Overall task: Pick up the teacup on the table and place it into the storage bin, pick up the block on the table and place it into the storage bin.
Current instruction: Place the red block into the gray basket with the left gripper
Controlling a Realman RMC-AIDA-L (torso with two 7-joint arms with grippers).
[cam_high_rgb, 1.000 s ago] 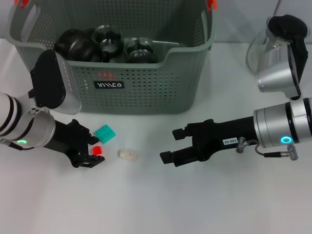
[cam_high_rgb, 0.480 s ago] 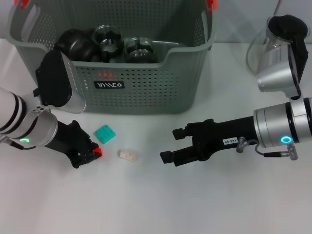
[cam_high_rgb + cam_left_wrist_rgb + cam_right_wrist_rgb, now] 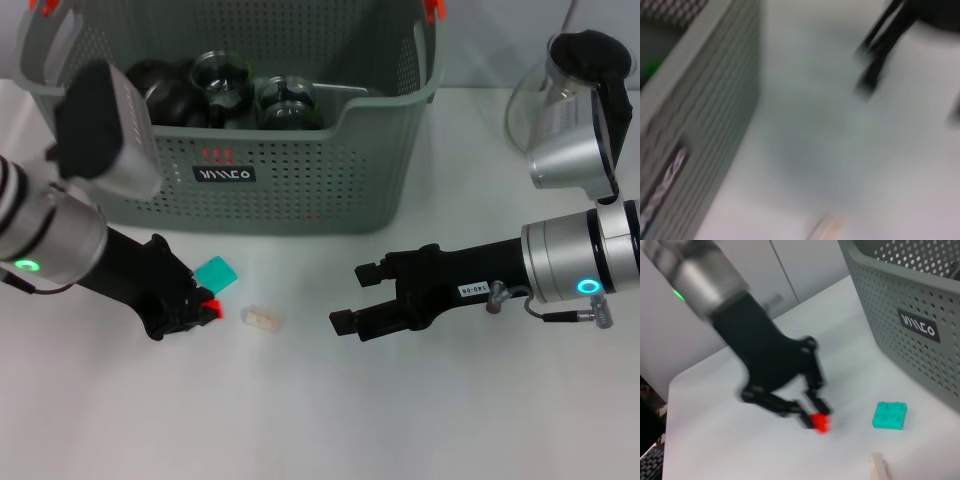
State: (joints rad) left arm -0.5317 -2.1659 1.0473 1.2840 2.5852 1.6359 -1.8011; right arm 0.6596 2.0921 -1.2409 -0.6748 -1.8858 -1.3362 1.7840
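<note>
Gripping a small red block between its closed fingertips, the left gripper sits low over the white table, in front of the storage bin and toward its left end. The right wrist view shows the same red block pinched at the tips of the black fingers; whether it touches the table cannot be told. Just beside the left gripper, toward the bin, lies a teal block flat on the table, and a pale translucent block lies just to its right, apart from both. The storage bin, a grey-green perforated basket with a black label on its front wall and orange clips at the rim, stands at the back of the table. Inside it are dark rounded vessels and clear glass cups, crowded together toward the bin's left and middle. The right gripper hangs over the table to the right of the blocks, well apart from them, its fingers spread and holding nothing. A clear glass teapot with a black lid stands at the far right, behind the right arm.
</note>
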